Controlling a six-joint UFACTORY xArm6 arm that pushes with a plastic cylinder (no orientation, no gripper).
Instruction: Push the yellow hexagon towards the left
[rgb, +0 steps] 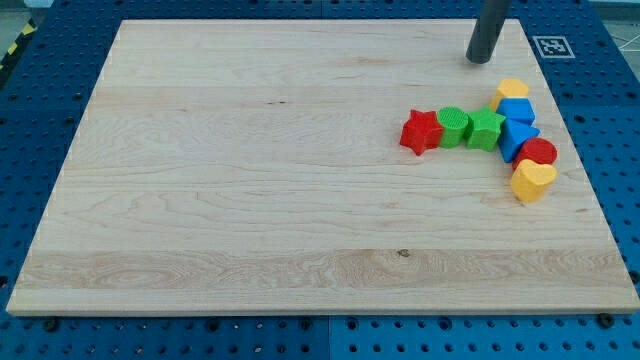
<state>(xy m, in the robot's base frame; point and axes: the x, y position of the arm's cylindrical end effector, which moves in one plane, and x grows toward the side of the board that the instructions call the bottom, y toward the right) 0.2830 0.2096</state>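
The yellow hexagon (512, 90) lies at the right of the wooden board (250, 200), at the top of a cluster of blocks. My tip (480, 59) stands just above and to the left of it, a short gap away. Below the hexagon sit a blue cube (517, 110), a blue triangle (516, 138), a red cylinder (539, 152) and a yellow heart (533, 181). To the left run a green star (486, 129), a green cylinder (453, 127) and a red star (421, 132).
A white marker tag (551, 46) lies at the board's top right corner. Blue perforated table (40, 110) surrounds the board. The board's right edge runs close to the cluster.
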